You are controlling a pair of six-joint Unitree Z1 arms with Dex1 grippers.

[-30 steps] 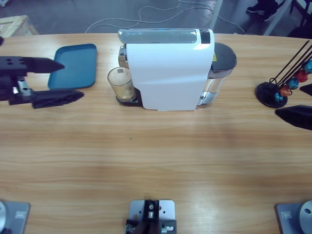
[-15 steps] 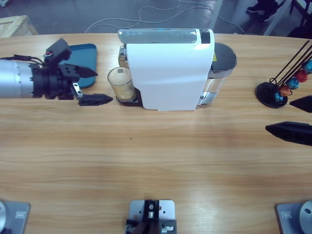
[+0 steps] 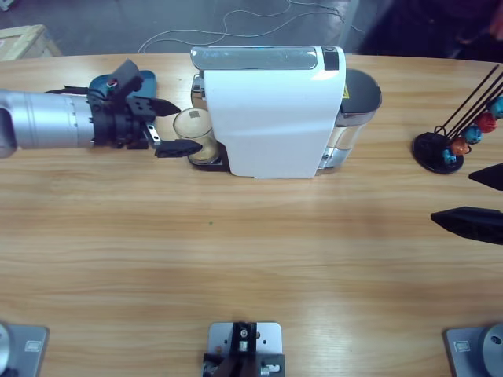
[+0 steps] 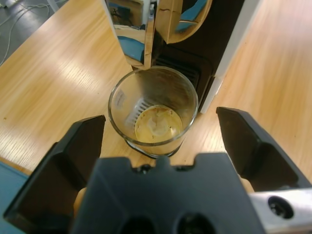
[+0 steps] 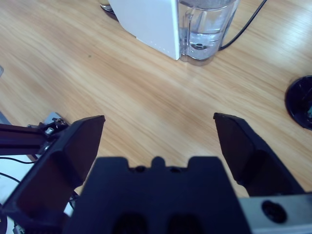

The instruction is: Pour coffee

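Reaching in from the counter's left edge past a blue tray, left gripper w/ jaws wide open straddles but doesn't touch the glass tumbler holding coffee under the white coffee machine, while right gripper hangs open, empty, nr the capsule rack.

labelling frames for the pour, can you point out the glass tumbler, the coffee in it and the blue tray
glass tumbler (image 4: 117,105): left wrist view, left wall below the rim.
coffee (image 4: 157,124): left wrist view, middle of the amber layer.
blue tray (image 3: 146,78): high view, far right corner beside the arm.
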